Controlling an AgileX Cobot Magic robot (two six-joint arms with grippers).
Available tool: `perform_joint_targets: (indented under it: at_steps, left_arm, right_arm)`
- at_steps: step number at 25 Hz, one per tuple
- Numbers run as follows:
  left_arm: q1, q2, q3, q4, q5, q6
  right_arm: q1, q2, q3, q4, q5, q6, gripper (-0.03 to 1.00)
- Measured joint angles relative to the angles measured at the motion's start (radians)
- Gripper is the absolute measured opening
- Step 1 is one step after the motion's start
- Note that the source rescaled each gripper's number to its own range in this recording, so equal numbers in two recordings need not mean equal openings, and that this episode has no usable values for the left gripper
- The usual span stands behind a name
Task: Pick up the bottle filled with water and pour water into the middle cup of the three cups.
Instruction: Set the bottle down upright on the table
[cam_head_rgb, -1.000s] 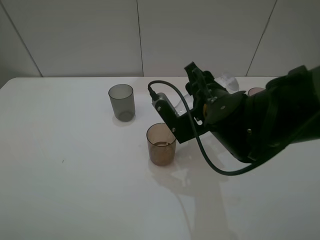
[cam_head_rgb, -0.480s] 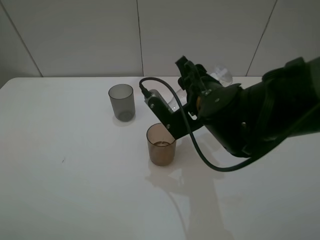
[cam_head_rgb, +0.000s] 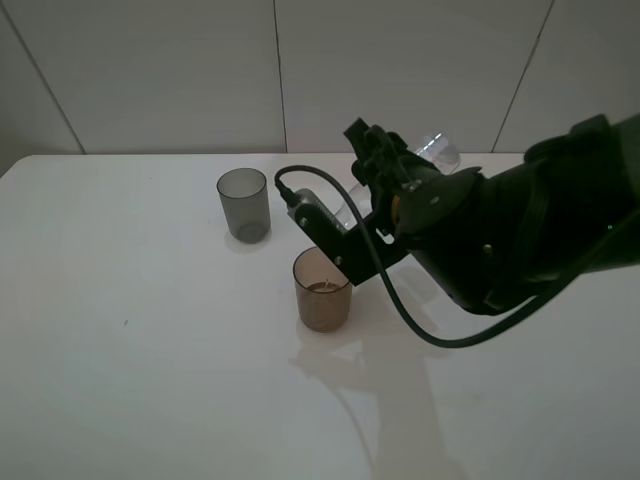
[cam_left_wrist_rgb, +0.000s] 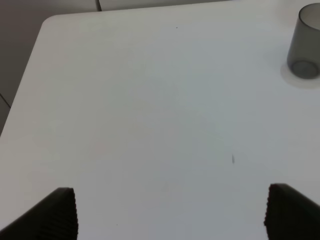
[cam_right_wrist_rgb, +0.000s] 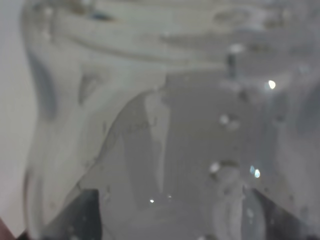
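The amber-brown middle cup (cam_head_rgb: 322, 290) stands upright on the white table, and a thin layer of liquid seems to lie in it. My right gripper (cam_head_rgb: 383, 172) is shut on the clear bottle (cam_head_rgb: 439, 152) and holds it tilted above and just behind the cup, neck down towards the cup. The bottle fills the right wrist view (cam_right_wrist_rgb: 160, 120), with water and bubbles inside. The dark-grey cup (cam_head_rgb: 243, 203) stands to the back left; it also shows in the left wrist view (cam_left_wrist_rgb: 304, 45). The mauve-pink cup is hidden behind my right arm. My left gripper (cam_left_wrist_rgb: 170, 215) is open and empty over bare table.
The white table (cam_head_rgb: 120, 300) ends at a tiled wall (cam_head_rgb: 150, 70) behind the cups. My right arm's bulk and a black cable (cam_head_rgb: 400, 300) hang over the table's right half, right of the amber cup. The table's left edge shows in the left wrist view (cam_left_wrist_rgb: 30, 65).
My right gripper has moved left with the bottle and tilted it further towards the amber cup. The mauve-pink cup, seen behind the arm a second ago, is now covered by it.
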Motion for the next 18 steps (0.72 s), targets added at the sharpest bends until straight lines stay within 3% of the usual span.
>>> perform_joint_targets:
  at_steps: [12, 18]
  left_arm:
    - [0.000, 0.000, 0.000, 0.000, 0.000, 0.000]
    - [0.000, 0.000, 0.000, 0.000, 0.000, 0.000]
  right_arm:
    - [0.000, 0.000, -0.001, 0.002, -0.061, 0.000, 0.01]
    - [-0.005, -0.034, -0.062, 0.179, -0.192, 0.000, 0.01]
